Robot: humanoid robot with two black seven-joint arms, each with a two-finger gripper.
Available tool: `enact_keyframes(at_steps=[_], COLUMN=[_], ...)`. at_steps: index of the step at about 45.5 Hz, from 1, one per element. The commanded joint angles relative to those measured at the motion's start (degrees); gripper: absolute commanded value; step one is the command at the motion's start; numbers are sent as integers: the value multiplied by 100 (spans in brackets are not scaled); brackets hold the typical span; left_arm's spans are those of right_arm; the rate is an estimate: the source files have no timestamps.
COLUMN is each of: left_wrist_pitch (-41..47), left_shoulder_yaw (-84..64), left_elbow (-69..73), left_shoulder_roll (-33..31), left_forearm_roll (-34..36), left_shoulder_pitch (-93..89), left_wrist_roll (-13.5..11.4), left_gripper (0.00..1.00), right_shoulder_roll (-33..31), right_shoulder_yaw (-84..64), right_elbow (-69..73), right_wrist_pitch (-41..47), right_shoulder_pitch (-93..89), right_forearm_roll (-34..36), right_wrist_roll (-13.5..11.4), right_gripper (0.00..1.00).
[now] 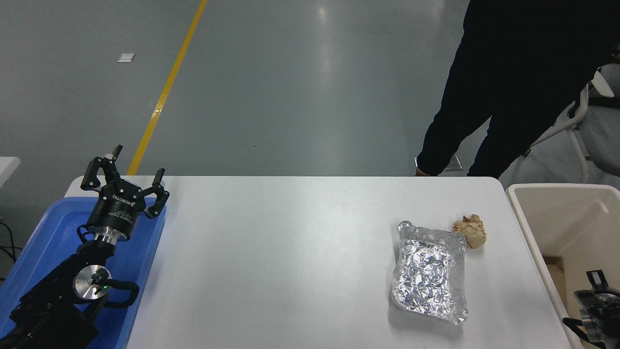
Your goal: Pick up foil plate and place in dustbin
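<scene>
One foil plate (pixel 430 272) lies on the desk at 4 o'clock, long axis 12-to-6, dustbin (pixel 557 218) at its 3 o'clock. Right gripper (pixel 598 300) nearer, fingers unreadable; left gripper (pixel 125 186) parked, fingers apart.

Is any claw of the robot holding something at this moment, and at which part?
The open left claw holds nothing. The right claw is mostly out of view. The crinkled silver foil plate lies untouched on the white table.
</scene>
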Motion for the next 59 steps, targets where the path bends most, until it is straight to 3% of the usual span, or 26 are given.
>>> enact_keyframes(at_steps=[1,59], left_wrist_pitch=[0,0], left_shoulder_yaw=[0,0], left_elbow=[0,0], left_shoulder_roll=[0,0], left_forearm_roll=[0,0], left_shoulder_pitch=[0,0], left_wrist_roll=[0,0], left_gripper=[98,98], right_shoulder_roll=[6,-47], right_shoulder_yaw=[-5,-5], right_elbow=[-2,-2], right_wrist_pitch=[-7,-7], right_shoulder_pitch=[10,1], right_forearm_roll=[3,3], right_wrist_roll=[4,4], right_gripper=[0,0])
